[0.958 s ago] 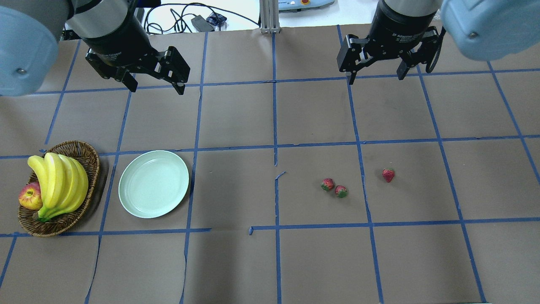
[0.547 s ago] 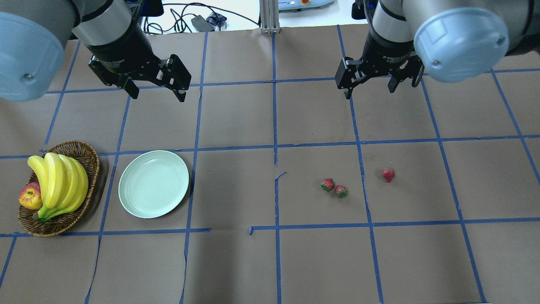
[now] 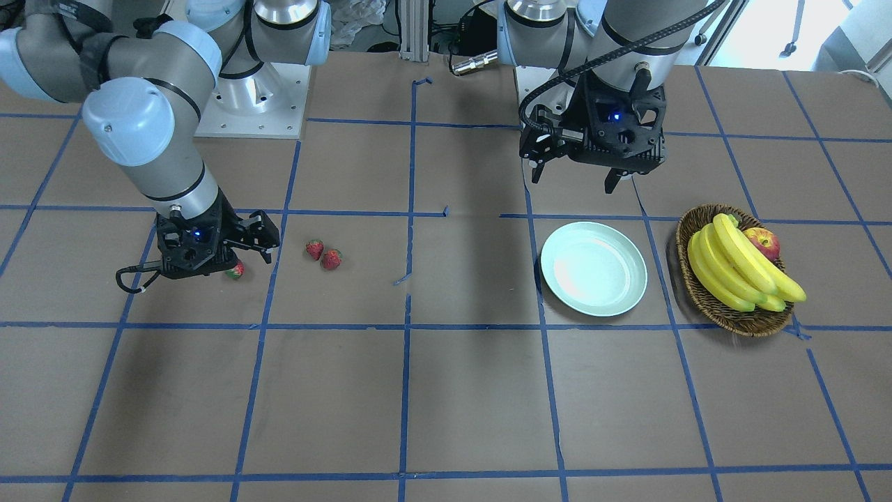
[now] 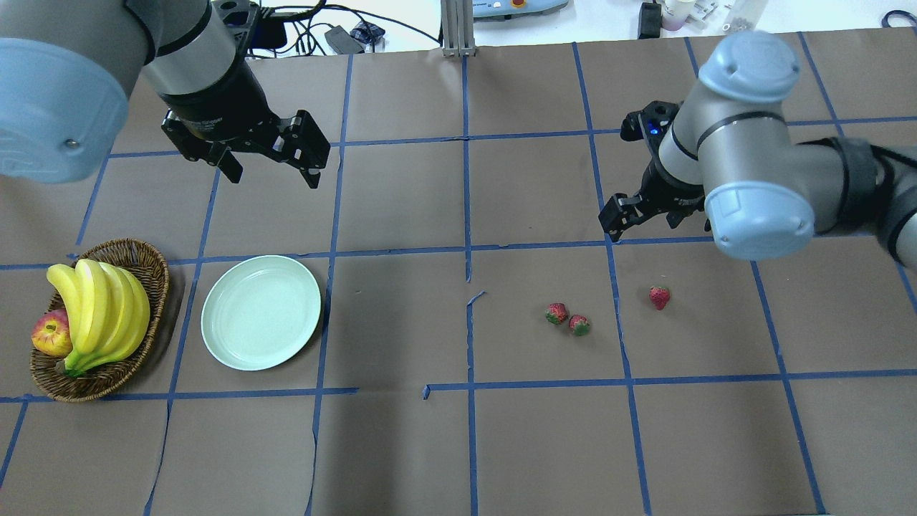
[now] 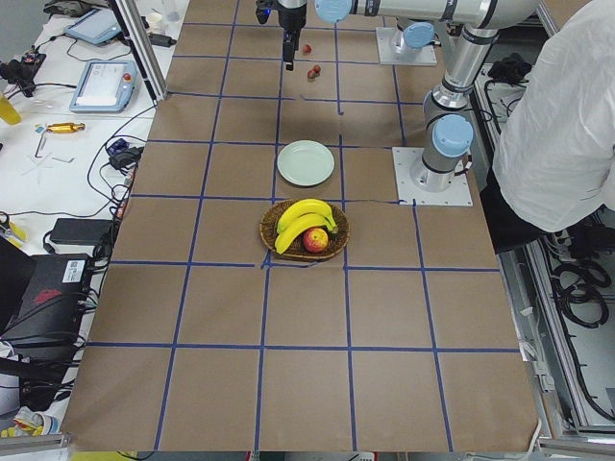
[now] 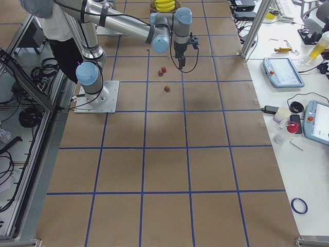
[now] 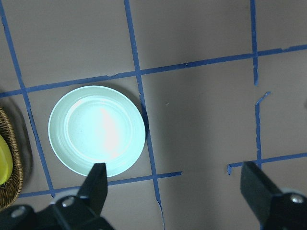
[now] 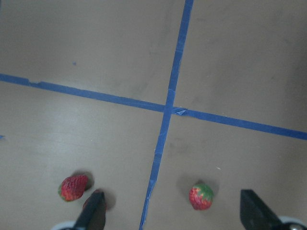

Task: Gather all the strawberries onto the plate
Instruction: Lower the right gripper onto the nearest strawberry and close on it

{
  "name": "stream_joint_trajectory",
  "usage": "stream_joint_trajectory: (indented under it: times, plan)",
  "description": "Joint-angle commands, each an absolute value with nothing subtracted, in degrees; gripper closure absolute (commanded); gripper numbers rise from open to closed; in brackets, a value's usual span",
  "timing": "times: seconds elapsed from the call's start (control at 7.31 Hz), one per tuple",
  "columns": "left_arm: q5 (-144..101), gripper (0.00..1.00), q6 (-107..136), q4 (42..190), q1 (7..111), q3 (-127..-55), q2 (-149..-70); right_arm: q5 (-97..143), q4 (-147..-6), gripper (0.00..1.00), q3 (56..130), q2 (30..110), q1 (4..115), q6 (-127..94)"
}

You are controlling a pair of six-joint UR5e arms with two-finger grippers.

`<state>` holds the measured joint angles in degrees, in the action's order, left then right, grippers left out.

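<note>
Three small red strawberries lie on the brown paper: a pair [image 4: 556, 313] [image 4: 579, 325] and a lone one [image 4: 659, 297]. The lone one also shows in the right wrist view [image 8: 201, 196], between the spread fingers. My right gripper [image 4: 645, 223] is open and empty, hovering just behind the lone strawberry; in the front view [image 3: 233, 252] it partly hides that berry [image 3: 237, 271]. The pale mint plate [image 4: 261, 312] is empty at the left. My left gripper [image 4: 274, 172] is open and empty, above and behind the plate [image 7: 97, 130].
A wicker basket [image 4: 159, 266] with bananas [image 4: 100, 315] and a red-yellow apple [image 4: 50, 335] stands just left of the plate. Blue tape lines grid the paper. An operator [image 5: 567, 125] stands behind the robot's base.
My right arm has swung forward and down, from the far edge to just behind the lone strawberry. My left gripper has barely moved. Both stay open.
</note>
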<state>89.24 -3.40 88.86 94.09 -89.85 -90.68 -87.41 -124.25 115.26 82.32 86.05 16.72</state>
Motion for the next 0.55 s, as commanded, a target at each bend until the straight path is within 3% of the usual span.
stream_joint_trajectory:
  times: [0.0, 0.41]
  plan:
    - [89.4, 0.0, -3.3, 88.9, 94.2, -90.3, -90.9, -88.0, -136.5, 0.0, 124.2, 78.8, 84.4, 17.8]
    - [89.2, 0.0, -3.3, 88.8, 94.5, -91.4, -90.5, -87.2, -135.0, 0.0, 124.5, 78.6, 80.1, 8.7]
